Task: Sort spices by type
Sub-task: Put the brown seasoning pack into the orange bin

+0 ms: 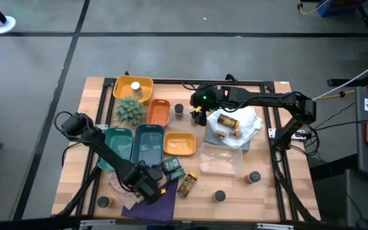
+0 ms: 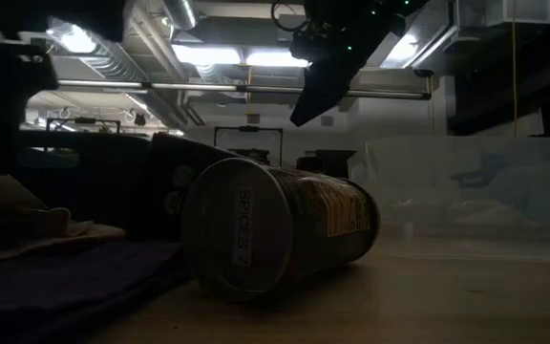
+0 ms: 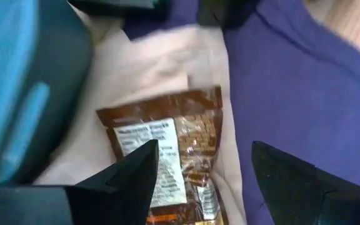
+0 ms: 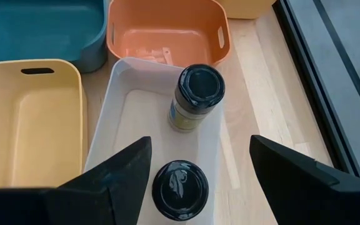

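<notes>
Two dark-lidded spice jars (image 4: 196, 99) in white tray (image 4: 114, 94) below right gripper (image 4: 199, 172), fingers spread; left gripper (image 3: 202, 181) spread over brown packet (image 3: 174, 150) near front edge

Dim backlit low view, bright ceiling lights (image 2: 208, 53), left wrist blurred

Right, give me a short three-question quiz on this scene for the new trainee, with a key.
1. True or false: the right hand is shut on a jar.
2. What lies under the open left hand? A) a brown packet B) a spoon C) a glass bottle
3. Fill in: in the right wrist view, the white tray holds ___ dark-lidded jars.

Key: 1. False: it is open above the white tray. 2. A. 3. Two.
</notes>
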You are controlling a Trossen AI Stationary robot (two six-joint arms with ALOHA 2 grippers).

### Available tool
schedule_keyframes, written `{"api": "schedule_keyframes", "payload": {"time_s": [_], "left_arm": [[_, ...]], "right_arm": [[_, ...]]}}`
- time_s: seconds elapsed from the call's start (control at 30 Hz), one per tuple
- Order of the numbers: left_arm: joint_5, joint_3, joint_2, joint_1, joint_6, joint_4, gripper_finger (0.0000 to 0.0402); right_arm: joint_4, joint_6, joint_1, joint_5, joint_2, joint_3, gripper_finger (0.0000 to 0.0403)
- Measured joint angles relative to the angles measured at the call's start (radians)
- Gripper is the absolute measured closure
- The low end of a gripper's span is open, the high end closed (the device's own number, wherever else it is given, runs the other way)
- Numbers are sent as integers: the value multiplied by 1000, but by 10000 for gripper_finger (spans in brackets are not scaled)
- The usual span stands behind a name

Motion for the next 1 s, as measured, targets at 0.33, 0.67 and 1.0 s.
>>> {"api": "schedule_keyframes", "payload": {"time_s": [0.33, 0.67, 1.0], "left_arm": [[-3, 0, 58, -17, 12, 2, 163], [-38, 0, 91, -17, 4, -34, 163], [-34, 0, 91, -17, -53, -65, 245]], "right_arm": [[-12, 0, 0, 0, 0, 0, 132], [-14, 0, 0, 0, 0, 0, 132], [-13, 0, 0, 0, 0, 0, 132]]}}
